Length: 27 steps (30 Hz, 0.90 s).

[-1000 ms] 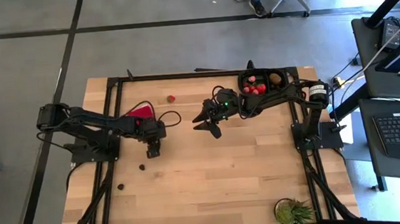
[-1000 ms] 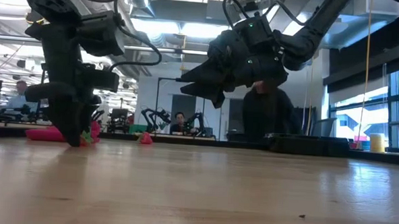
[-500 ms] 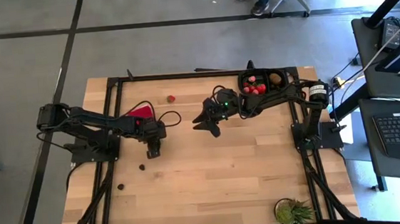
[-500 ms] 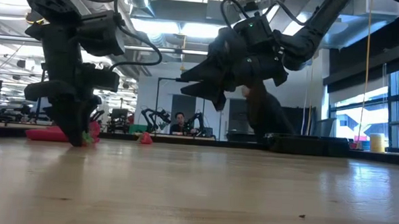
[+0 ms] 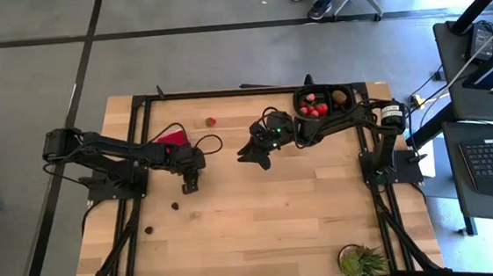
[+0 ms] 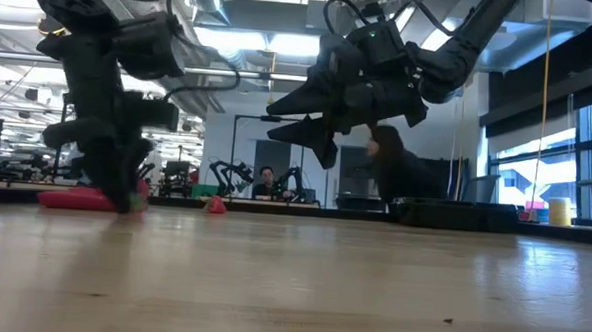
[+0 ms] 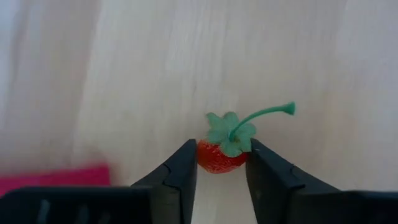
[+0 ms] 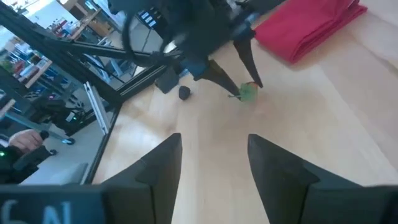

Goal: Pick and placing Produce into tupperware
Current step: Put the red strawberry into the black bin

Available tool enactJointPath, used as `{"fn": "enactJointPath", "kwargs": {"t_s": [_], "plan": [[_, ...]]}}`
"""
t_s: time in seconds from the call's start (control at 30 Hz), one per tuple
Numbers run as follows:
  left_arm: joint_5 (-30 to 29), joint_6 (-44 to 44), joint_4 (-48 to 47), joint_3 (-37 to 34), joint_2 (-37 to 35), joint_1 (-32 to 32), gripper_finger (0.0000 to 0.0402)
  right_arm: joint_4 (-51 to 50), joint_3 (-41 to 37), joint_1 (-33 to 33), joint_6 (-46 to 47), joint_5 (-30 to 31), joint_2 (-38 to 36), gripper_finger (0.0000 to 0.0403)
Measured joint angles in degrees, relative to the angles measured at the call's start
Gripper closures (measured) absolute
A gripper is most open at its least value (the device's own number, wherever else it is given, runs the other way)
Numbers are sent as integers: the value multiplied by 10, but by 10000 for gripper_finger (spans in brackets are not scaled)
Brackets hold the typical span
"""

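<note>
Strawberry (image 7: 219,157) clamped between left tool (image 7: 221,180) fingers

Left hand (image 7: 221,163) — now closed on strawberry (image 7: 219,155) (table level).

No legible text, labels or nos. can be made out in any view. Nothing readable is shown on arms or table.

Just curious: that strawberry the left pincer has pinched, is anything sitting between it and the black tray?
The right pincer hangs roughly between the strawberry and the tray, raised off the table.
</note>
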Motion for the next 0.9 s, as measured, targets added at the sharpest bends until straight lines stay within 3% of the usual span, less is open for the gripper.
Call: {"fn": "enactJointPath", "kwargs": {"t_s": [0.27,0.4,0.63,0.77,0.9], "plan": [[5,38,81,1,-73,-2,294,3,0,-2,88,-8,0,217],[-1,65,149,2,-97,-2,289,-16,0,-16,77,-84,0,217],[-8,90,305,3,-106,9,298,-143,0,-55,115,-222,0,217],[-8,86,359,3,-106,23,292,-187,-1,-63,67,-215,-21,217],[-8,79,390,3,-106,39,291,-219,-1,-66,10,-106,-87,217]]}}
